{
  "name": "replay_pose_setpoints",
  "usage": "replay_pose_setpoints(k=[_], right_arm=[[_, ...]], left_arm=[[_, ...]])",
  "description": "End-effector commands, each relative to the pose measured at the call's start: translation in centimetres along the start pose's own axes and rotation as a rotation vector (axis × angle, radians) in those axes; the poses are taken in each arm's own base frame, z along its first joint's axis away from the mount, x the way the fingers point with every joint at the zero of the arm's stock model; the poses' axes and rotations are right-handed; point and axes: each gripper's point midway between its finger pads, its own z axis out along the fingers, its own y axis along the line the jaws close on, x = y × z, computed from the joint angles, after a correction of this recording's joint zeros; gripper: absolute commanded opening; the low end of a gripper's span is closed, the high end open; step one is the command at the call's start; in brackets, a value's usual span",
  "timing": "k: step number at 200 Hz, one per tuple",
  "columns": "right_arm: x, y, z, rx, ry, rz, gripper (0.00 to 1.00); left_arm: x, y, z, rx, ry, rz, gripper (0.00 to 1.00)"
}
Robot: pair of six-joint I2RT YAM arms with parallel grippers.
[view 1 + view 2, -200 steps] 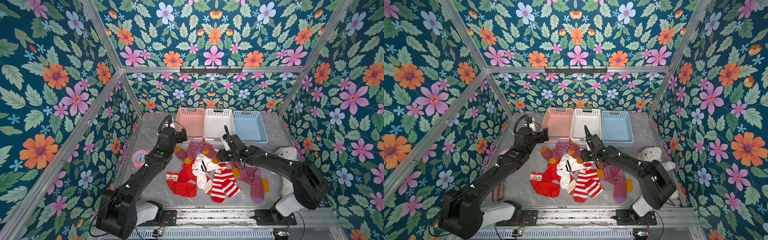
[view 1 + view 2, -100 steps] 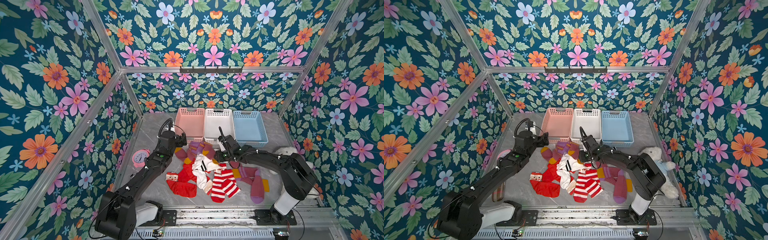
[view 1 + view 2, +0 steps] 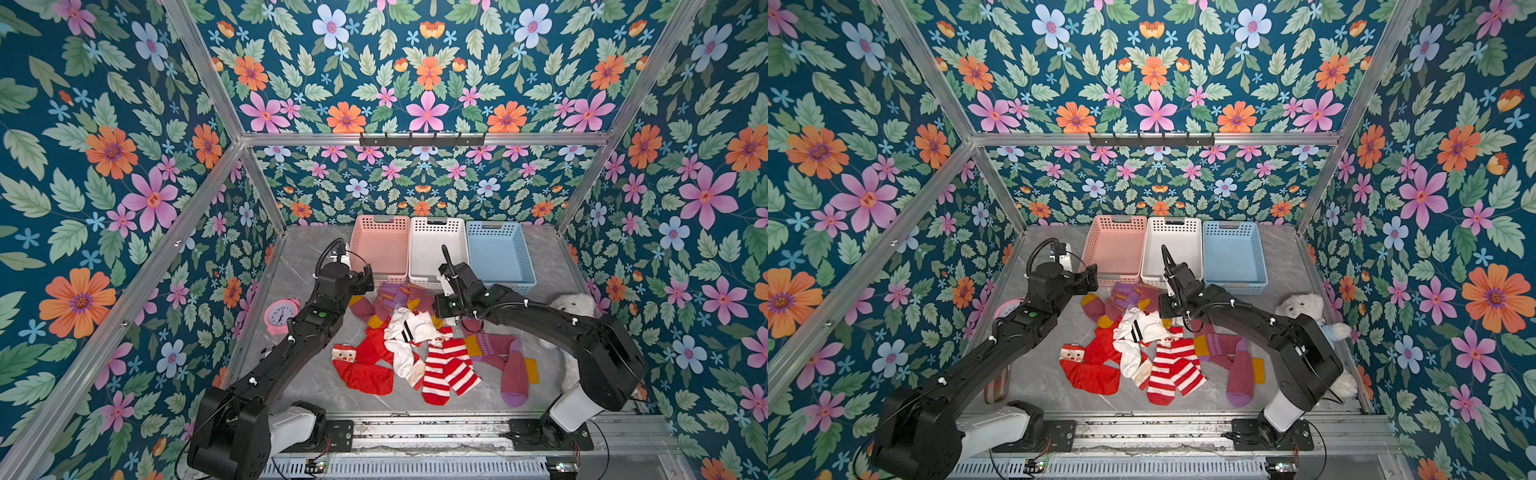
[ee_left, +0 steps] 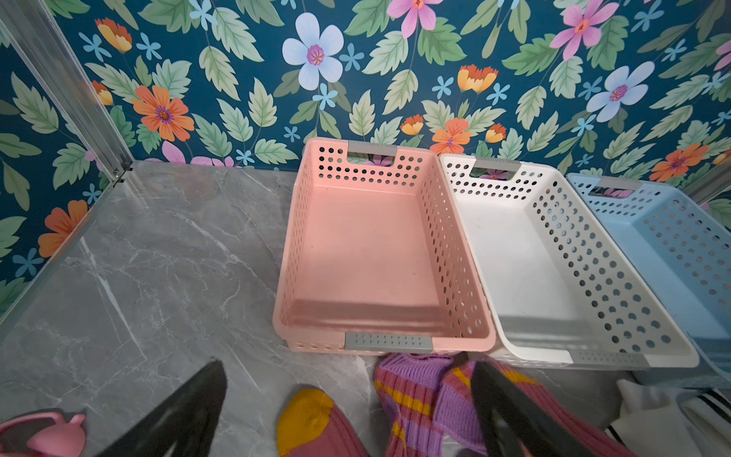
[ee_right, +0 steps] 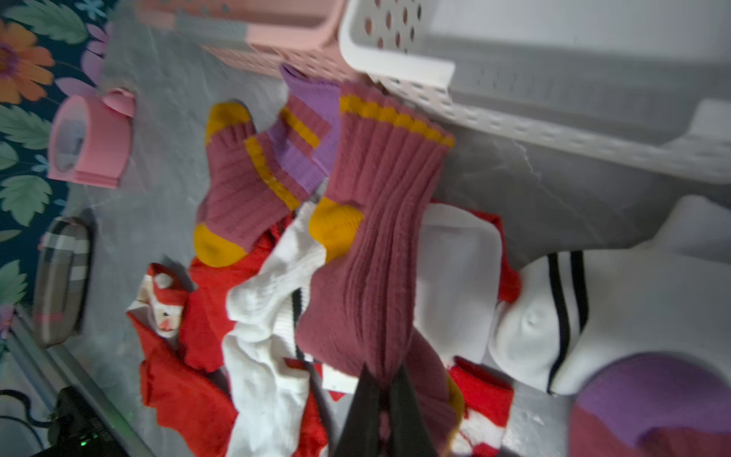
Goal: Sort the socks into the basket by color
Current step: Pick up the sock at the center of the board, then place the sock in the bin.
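A heap of socks lies mid-table in both top views: plain red (image 3: 368, 376), red-and-white striped (image 3: 446, 370), white with black bands (image 3: 409, 328) and maroon with mustard toes (image 3: 513, 374). Behind the heap stand the pink basket (image 3: 380, 224), the white basket (image 3: 436, 222) and the blue basket (image 3: 494, 226), all bare inside. My right gripper (image 5: 383, 372) is shut on a ribbed maroon sock (image 5: 379, 245), whose fabric bunches between the jaws. My left gripper (image 4: 348, 380) hangs open over maroon-purple socks (image 4: 419, 395), just in front of the pink basket (image 4: 387, 342).
A pink alarm clock (image 3: 280, 313) stands by the left wall. A white plush bear (image 3: 575, 303) sits at the right, partly behind my right arm. A plaid oblong case (image 5: 59, 277) lies near the front left rail.
My right gripper has moved left over the heap and closed on the maroon sock. The left arm has shifted slightly and stays open.
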Motion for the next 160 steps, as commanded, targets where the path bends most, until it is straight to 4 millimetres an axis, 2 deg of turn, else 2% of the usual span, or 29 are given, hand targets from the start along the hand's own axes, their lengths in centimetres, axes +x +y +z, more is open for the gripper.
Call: replay_pose_setpoints(k=[1, 24, 74, 160], right_arm=[[-0.7, 0.6, -2.1, -0.001, -0.006, -0.023, 0.00], [-2.5, 1.4, -4.8, 0.001, -0.067, -0.047, 0.00], [-6.4, 1.5, -9.8, 0.052, -0.185, -0.091, 0.00], [-13.8, -4.9, -16.5, 0.172, -0.390, -0.013, 0.00]], left_arm=[[-0.8, -0.5, -0.1, 0.023, -0.031, -0.005, 0.99], [-0.9, -0.5, -0.2, 0.026, -0.034, -0.011, 0.99], [-0.7, -0.7, -0.4, 0.033, -0.033, -0.016, 0.99], [-0.9, -0.8, -1.4, 0.050, -0.051, -0.030, 0.99]])
